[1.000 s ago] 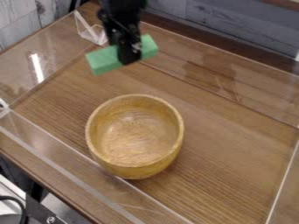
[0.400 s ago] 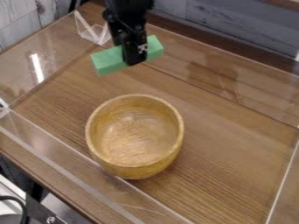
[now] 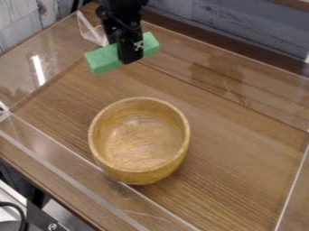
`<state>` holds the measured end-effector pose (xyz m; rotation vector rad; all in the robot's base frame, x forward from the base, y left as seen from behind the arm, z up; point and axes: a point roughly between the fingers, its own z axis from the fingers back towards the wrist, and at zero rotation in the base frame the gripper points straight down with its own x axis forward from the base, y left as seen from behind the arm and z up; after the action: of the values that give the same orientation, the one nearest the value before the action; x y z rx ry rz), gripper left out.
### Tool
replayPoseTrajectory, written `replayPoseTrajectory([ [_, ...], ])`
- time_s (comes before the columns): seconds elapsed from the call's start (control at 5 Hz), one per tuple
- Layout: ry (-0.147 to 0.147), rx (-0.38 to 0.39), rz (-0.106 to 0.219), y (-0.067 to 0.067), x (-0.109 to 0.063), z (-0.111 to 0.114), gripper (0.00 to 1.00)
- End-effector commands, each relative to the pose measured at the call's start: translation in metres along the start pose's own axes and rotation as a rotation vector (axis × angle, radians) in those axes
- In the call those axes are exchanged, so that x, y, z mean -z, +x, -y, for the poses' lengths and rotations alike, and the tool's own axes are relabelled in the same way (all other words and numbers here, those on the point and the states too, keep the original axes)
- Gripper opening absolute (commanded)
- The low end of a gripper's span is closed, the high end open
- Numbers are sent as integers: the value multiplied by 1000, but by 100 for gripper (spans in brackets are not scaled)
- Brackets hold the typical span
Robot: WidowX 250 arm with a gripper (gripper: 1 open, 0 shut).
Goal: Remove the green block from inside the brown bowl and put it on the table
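Observation:
The green block [image 3: 107,58] hangs in the air above the table [image 3: 229,117], behind and to the left of the brown bowl [image 3: 140,139]. My black gripper [image 3: 126,47] points straight down and is shut on the green block, gripping its right part. The light-brown wooden bowl stands upright near the front middle of the table with nothing inside it. The fingertips are partly hidden behind the block.
Clear acrylic walls [image 3: 72,185] run round the table's edges, close along the front left. A grey plank wall [image 3: 241,23] stands behind the table. Bare wood lies left of and behind the bowl.
The gripper and the green block shifted slightly left in the picture; the block stays held. The bowl has not moved.

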<state>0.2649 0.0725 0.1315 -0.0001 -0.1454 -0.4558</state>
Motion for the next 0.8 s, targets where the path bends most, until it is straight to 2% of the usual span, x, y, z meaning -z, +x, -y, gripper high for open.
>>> replayPoseTrajectory([
  [0.0, 46, 13, 50, 9, -14, 4, 0],
  [0.4, 47, 22, 60, 19, -11, 14, 0],
  [0.6, 50, 18, 64, 19, -11, 15, 0],
])
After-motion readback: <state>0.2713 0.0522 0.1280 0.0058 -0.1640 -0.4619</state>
